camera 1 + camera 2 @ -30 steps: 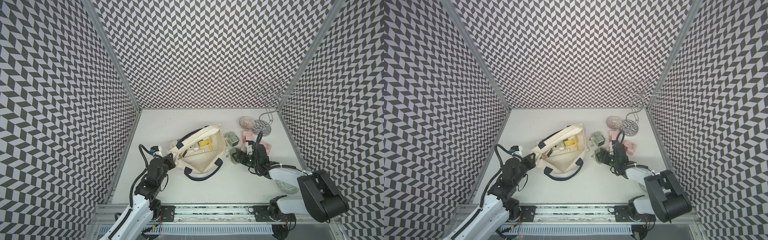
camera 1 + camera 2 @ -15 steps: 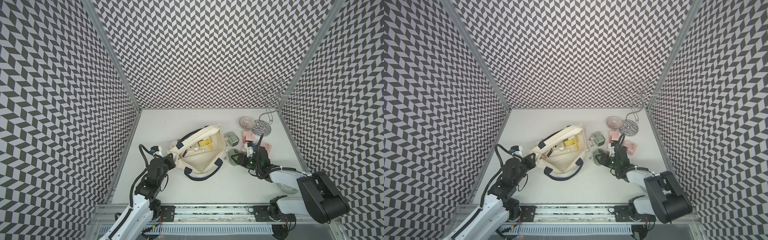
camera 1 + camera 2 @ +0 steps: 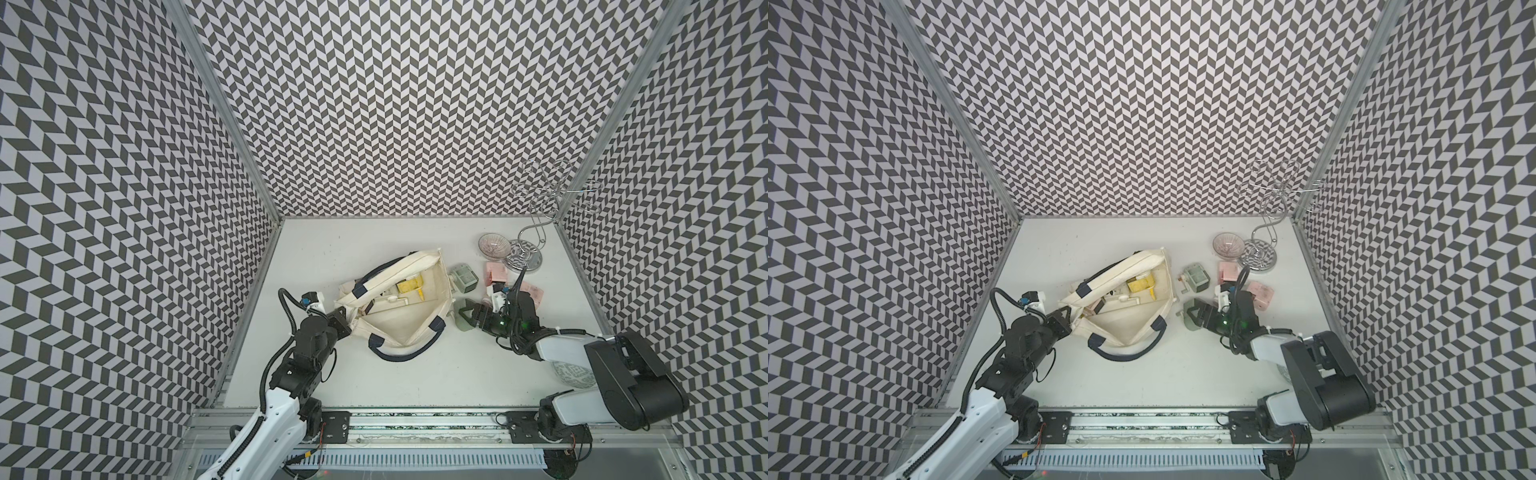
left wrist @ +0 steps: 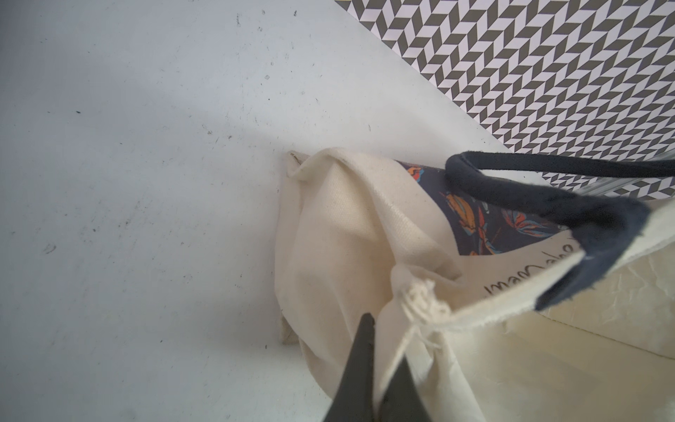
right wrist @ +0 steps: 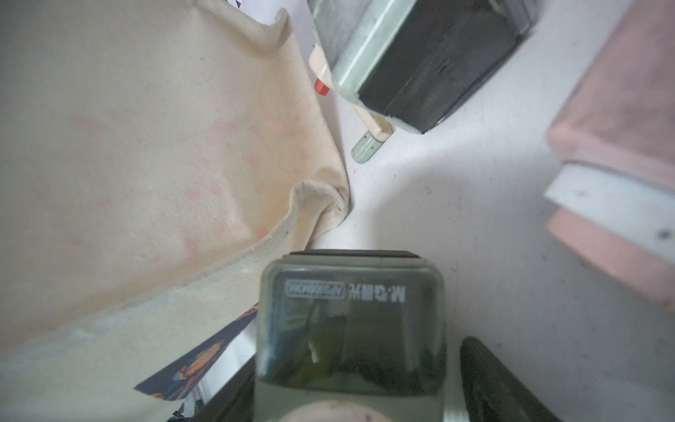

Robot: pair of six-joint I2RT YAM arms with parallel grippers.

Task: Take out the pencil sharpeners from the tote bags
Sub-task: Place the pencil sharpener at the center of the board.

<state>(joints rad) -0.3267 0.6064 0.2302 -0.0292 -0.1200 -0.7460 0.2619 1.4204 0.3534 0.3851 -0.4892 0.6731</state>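
**White tabletop: tote mouth held open, green sharpener just outside it**

Chevron-patterned walls (image 3: 395, 104) enclose a white tabletop (image 3: 415, 374), at whose middle the cream canvas tote bag with navy handles (image 3: 399, 316) lies with its mouth gaping. Its left rim is pinched by the left gripper (image 4: 383, 339), jaws pressed together on the cloth, evidently so that the opening is kept taut. Just right of the tote, a sage green boxy plastic sharpener (image 5: 350, 329) is straddled by the right gripper (image 3: 468, 321). The jaws are spread, and a sliver of table is seen between one finger and the sharpener's side. A yellow sharpener (image 3: 409, 286) is seen inside the tote.
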